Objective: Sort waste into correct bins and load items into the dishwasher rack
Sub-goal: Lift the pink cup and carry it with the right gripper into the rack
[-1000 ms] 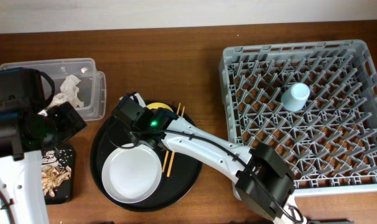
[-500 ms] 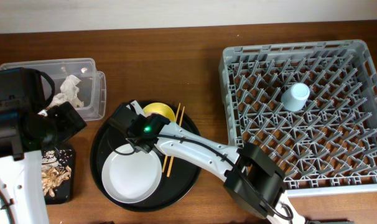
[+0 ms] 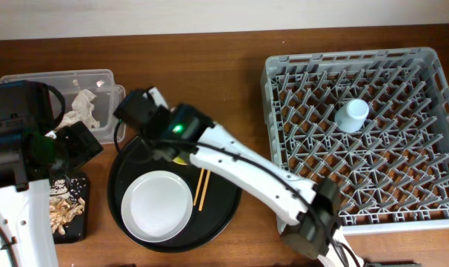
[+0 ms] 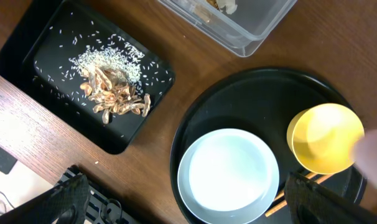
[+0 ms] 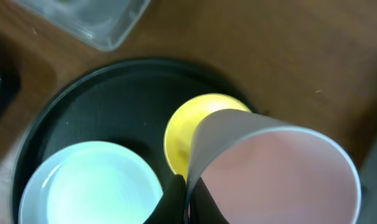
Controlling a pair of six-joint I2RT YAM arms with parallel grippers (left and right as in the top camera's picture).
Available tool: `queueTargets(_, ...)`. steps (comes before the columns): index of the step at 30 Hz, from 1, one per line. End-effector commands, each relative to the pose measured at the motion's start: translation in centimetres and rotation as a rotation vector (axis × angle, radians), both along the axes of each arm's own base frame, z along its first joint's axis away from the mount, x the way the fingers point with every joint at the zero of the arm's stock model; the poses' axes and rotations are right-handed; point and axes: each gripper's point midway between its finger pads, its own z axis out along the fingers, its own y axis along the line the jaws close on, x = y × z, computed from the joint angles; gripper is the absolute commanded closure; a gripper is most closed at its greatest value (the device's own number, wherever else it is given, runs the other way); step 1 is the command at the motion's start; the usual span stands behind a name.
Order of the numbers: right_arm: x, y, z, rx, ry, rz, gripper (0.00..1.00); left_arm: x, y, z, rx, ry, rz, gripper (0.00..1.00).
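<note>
My right gripper is shut on the rim of the pink cup, held above the round black tray. Below it sit the yellow bowl and the pale grey plate. In the overhead view the right arm hides the cup and most of the bowl. The chopsticks lie beside the plate. The light-blue cup stands upside down in the dishwasher rack. My left gripper is open and empty, high over the table's left side.
The clear tub at back left holds the crumpled napkin. The small black tray holds brown scraps and rice. The round black tray carries plate, bowl and chopsticks.
My right gripper has shut on the pink cup's rim, and the arm has risen and shifted toward the tray's far edge. The left arm has not moved.
</note>
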Motion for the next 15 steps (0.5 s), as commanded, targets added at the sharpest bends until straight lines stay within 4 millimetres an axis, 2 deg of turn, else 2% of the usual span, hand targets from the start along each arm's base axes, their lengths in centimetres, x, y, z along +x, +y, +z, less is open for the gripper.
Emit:
queueTargets(1,1.7,-3.1,4.9,0.031,-0.055,-0.080,0.96,-0.2,0.1,0.6,-0.002,-0.027,0.013,0.01)
queueTargets(5,2.8,-8.7,6.7,-0.053,-0.052,-0.181,0.96,-0.2,0.1,0.6,-0.002,-0.027,0.013,0.01)
queueTargets(8,3.2,-14.2,6.9,-0.105,0.022,-0.320,0.96,-0.2,0.1,0.6,-0.002,-0.027,0.013,0.01)
queueTargets(11,3.4,-15.1,6.7,-0.028,0.121,-0.290,0.96,-0.2,0.1,0.6,-0.002,-0.027,0.013,0.01)
queueTargets(15,3.6,-15.6,6.7,0.021,0.170,-0.275,0.96,-0.2,0.1,0.6,-0.002,-0.027,0.013,0.01)
